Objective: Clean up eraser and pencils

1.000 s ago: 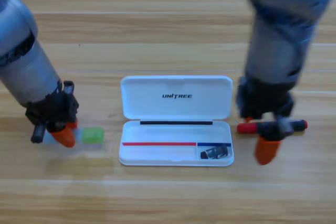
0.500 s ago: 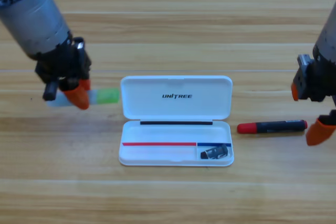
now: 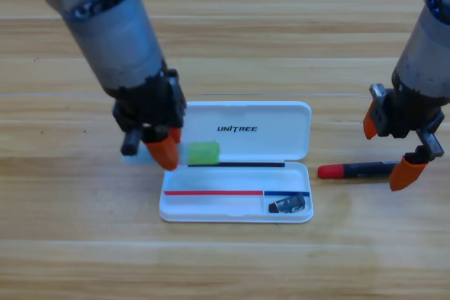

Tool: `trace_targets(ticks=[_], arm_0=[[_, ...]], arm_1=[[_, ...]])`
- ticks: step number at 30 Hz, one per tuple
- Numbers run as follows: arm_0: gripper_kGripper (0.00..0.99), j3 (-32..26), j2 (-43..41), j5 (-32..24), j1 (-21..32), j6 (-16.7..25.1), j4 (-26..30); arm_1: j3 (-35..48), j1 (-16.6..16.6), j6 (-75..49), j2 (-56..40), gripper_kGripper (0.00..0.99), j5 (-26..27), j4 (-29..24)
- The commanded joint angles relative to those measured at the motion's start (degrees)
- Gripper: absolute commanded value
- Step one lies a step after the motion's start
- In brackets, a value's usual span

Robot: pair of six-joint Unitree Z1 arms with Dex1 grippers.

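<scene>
High view: the left tool (image 3: 163, 147) is clamped on the pale green stick (image 3: 202, 152), carrying it level over the white case (image 3: 235, 205) at its 9 o'clock edge, likely to lay it in the long tray. The eraser (image 3: 289, 204) lies in the case's small compartment at 4 o'clock. The right tool (image 3: 391, 147) hangs with jaws apart above the red marker (image 3: 355, 170), which lies on the wooden tabletop (image 3: 225, 265) just beside the case at 3 o'clock, probably ready to grasp. No room shows beyond the planks.

Grey arms, black claws (orange jaws)
</scene>
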Motion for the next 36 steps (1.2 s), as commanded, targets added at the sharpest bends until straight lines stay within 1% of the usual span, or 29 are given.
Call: trace_targets(ticks=[1, 6, 10, 13, 14, 15, 18, 19, 20, 25, 29, 30, 36], arm_0=[[0.0, -2.4, 6.9, -2.0, -2.8, -1.3, 0.6], [0.0, -4.6, 10.8, -3.1, -3.4, -1.8, 0.6], [0.0, -5.5, 13.0, -3.6, -3.5, -2.0, 0.6], [0.0, -5.8, 13.8, -3.7, -3.6, -2.1, 0.6], [0.0, -5.9, 14.0, -3.7, -3.6, -2.2, 0.6], [0.0, -6.0, 14.2, -3.7, -3.6, -2.2, 0.6], [0.0, -6.1, 14.4, -3.7, -3.6, -2.4, 0.6], [0.0, -6.1, 14.4, -3.7, -3.6, -2.5, 0.6], [0.0, -6.1, 14.5, -3.7, -3.6, -2.5, 0.6], [0.0, -6.5, 15.0, -3.8, -3.8, -2.7, 0.6], [0.0, -7.0, 15.2, -3.9, -4.0, -2.8, 0.6], [0.0, -7.0, 15.2, -3.9, -4.0, -2.9, 0.6], [0.0, -7.0, 15.3, -3.9, -4.1, -2.9, 0.6]], arm_1=[[-1.8, -4.3, -3.7, 7.7, 0.904, -0.1, -2.1], [-3.5, -5.1, -5.6, 11.0, 0.891, -0.2, -2.1], [-5.1, -5.2, -6.4, 12.9, 0.824, -0.3, -2.1], [-5.8, -5.2, -6.8, 13.8, 0.822, -0.3, -2.1], [-5.9, -5.2, -6.8, 14.1, 0.811, -0.3, -2.1], [-6.1, -5.2, -6.9, 14.3, 0.781, -0.3, -2.1], [-6.5, -5.2, -7.0, 14.9, 0.767, -0.3, -2.1], [-6.5, -5.2, -7.4, 15.0, 0.744, -0.3, -2.1], [-6.6, -5.2, -7.5, 15.1, 0.713, -0.3, -2.1], [-6.9, -5.2, -8.3, 15.8, 0.373, -0.3, -2.0], [-7.3, -5.2, -9.0, 16.3, 0.034, -0.3, -1.7], [-7.4, -5.3, -9.0, 16.4, 0.0, -0.3, -1.7], [-7.7, -5.4, -8.9, 15.2, 0.0, 0.3, -0.9]])
